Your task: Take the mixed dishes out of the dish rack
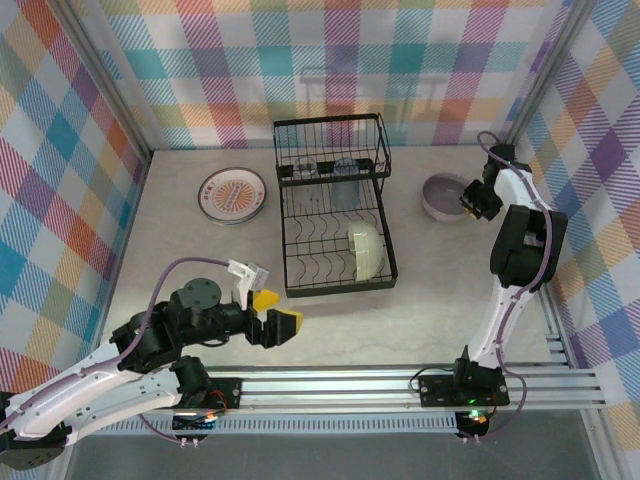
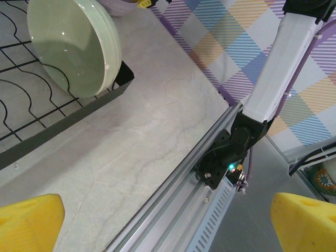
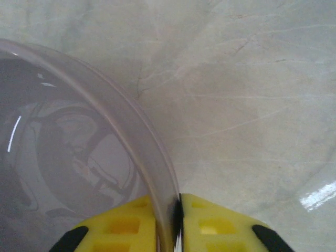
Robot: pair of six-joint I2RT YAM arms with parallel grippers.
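The black wire dish rack point(image 1: 335, 215) stands mid-table with a pale green bowl point(image 1: 365, 250) on edge in its lower level and two clear tumblers point(image 1: 327, 167) in the raised basket. The green bowl point(image 2: 73, 44) leans against the rack's front rail point(image 2: 63, 126) in the left wrist view. A white plate with orange pattern point(image 1: 232, 194) lies flat left of the rack. My left gripper point(image 1: 272, 313) hovers open near the rack's front left corner. My right gripper point(image 1: 470, 200) is shut on the rim of the lavender bowl point(image 3: 79, 157), which rests on the table point(image 1: 445, 196) right of the rack.
Plaid walls close in the table on the left, back and right. An aluminium rail point(image 1: 400, 385) runs along the near edge, with the right arm's base point(image 2: 231, 152) on it. The tabletop in front of the rack is bare marble.
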